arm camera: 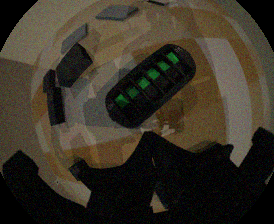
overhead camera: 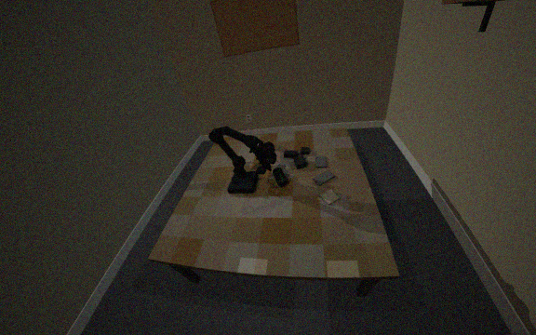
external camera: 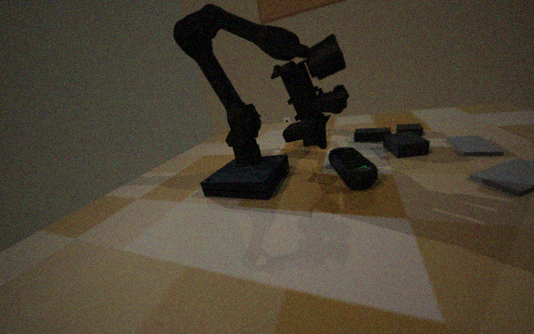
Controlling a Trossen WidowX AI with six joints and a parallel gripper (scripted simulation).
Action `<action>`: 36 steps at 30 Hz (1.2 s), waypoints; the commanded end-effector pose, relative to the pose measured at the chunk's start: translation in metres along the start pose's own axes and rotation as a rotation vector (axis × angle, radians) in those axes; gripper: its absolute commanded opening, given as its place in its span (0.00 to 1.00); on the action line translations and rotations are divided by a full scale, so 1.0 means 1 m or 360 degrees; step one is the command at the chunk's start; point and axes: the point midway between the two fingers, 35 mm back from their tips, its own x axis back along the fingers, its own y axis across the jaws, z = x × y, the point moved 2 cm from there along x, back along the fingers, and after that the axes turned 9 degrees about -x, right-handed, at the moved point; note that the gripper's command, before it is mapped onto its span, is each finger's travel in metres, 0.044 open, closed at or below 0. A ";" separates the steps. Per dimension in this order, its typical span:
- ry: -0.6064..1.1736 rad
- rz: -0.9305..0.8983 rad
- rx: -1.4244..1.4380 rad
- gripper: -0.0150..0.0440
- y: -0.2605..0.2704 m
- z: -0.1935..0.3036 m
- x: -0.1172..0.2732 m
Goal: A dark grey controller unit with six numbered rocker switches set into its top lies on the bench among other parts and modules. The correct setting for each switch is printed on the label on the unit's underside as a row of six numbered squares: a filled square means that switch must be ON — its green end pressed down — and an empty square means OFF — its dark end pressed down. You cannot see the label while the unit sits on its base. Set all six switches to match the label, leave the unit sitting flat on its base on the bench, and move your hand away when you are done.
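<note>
Exterior view: gripper (overhead camera: pixel 268 168) (external camera: pixel 319 145) (arm camera: pixel 148 133) above the tabletop (overhead camera: pixel 235 228) (external camera: pixel 272 297) (arm camera: pixel 235 100), fingers together, nothing between them. Controller unit (overhead camera: pixel 280 177) (external camera: pixel 352 168) (arm camera: pixel 150 87) sits beside the arm base (overhead camera: pixel 242 188) (external camera: pixel 230 187), switches up, nearer the far edge than the near one. Dark block (overhead camera: pixel 301 162) (external camera: pixel 406 145) (arm camera: pixel 74 65) farther toward the far edge; grey plate (overhead camera: pixel 324 178) (external camera: pixel 517 175) (arm camera: pixel 117 12) toward the right edge.

Step in hand looks like lining up for a switch press; guess only. Done well: closed tips centred over one rocker end, straight down, light push, straight up, check the rocker tipped. Off-centre could catch a neighbour or skid the unit. Label pattern must be known first; it's out of sight underneath.

Wrist view shows six green ends; which are pressed, can't tell. No brand, switch number or other writing readable, too dark and grainy.
</note>
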 end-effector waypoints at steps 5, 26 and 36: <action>0.0003 -0.0004 0.0819 0.25 -0.001 0.003 -0.002; -0.0014 -0.0007 0.2896 0.25 -0.002 0.006 -0.003; -0.0015 -0.0006 0.3044 0.25 -0.002 0.006 -0.003</action>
